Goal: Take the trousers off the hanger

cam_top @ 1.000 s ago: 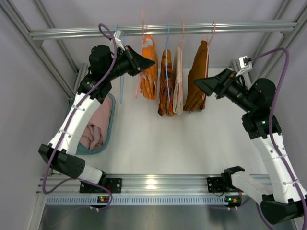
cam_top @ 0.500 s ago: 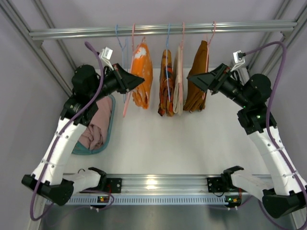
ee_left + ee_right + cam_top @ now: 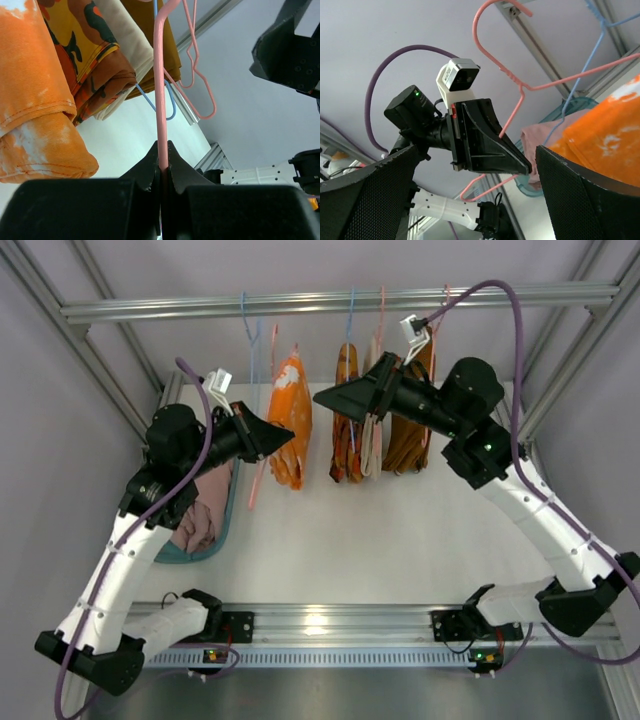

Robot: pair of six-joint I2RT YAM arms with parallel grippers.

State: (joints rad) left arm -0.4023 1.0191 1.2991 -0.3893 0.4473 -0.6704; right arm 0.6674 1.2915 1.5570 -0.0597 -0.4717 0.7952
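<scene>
My left gripper [image 3: 283, 436] is clamped fully shut on a straight run of wire of the pink hanger [image 3: 161, 90]. I grip the bare wire so the hanger cannot swing or twist when the cloth is pulled. The orange trousers [image 3: 290, 415] are draped over that hanger, just at 3 o'clock of my left fingertips in the overhead view, with their white patch near the top. I hold the hanger tilted and drawn out toward 6 o'clock from the rail [image 3: 340, 302]. From my right wrist camera its hook looks free of the rail, though I cannot be sure.

My right gripper [image 3: 322, 398] is spread as wide as it goes and has hold of nothing. It points toward 9 o'clock, with its tips near the trousers' 3 o'clock side but apart from the cloth. I judge it is lined up to take a fold and slide the pair off while my left keeps the wire steady.

The patterned garment [image 3: 347, 425] hangs just beside the trousers at 3 o'clock, so a wide bite could catch it too.

The pink trousers [image 3: 203, 502] lie in the basket [image 3: 232, 502] at 9 o'clock of the table, so I take the orange pair to be the one left.
</scene>
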